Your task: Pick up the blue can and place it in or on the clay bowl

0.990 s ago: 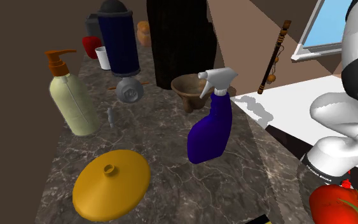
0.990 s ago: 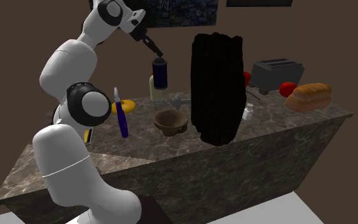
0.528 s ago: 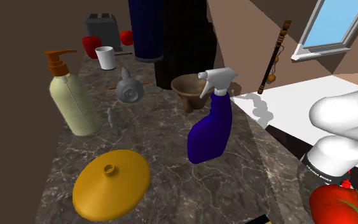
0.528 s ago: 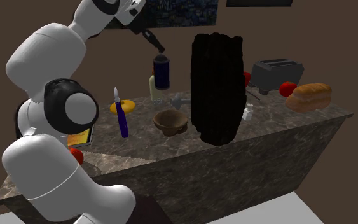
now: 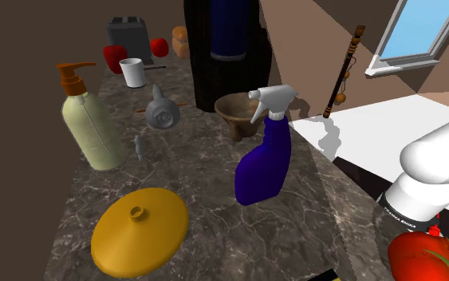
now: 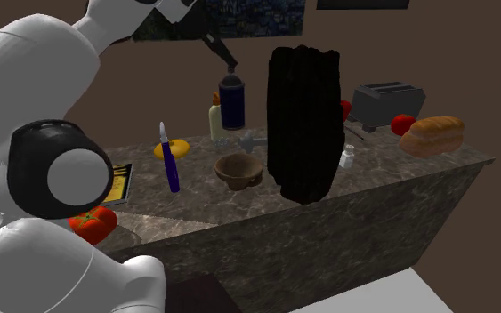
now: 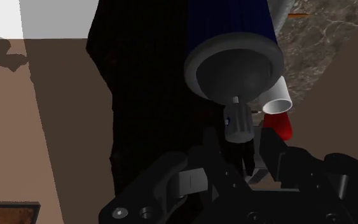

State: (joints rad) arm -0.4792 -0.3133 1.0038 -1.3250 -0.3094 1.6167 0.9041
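Note:
A dark blue can with a grey cap hangs in the air in front of the tall black object. My gripper is shut on the small nozzle at the can's top. In the second exterior view the can hangs upright above the counter, roughly over the brown clay bowl. The bowl stands on the dark marble counter behind the spray bottle. In the wrist view my gripper clasps the nozzle, with the can beyond it.
A blue spray bottle stands just in front of the bowl. A tall black object rises beside the bowl. Also on the counter are a soap dispenser, a yellow lid, a grey round piece, a white cup and a toaster.
The can, held by my gripper, has risen and moved to the shoulder view's right, from beside the white cup to above the bowl. The arm has swung with it.

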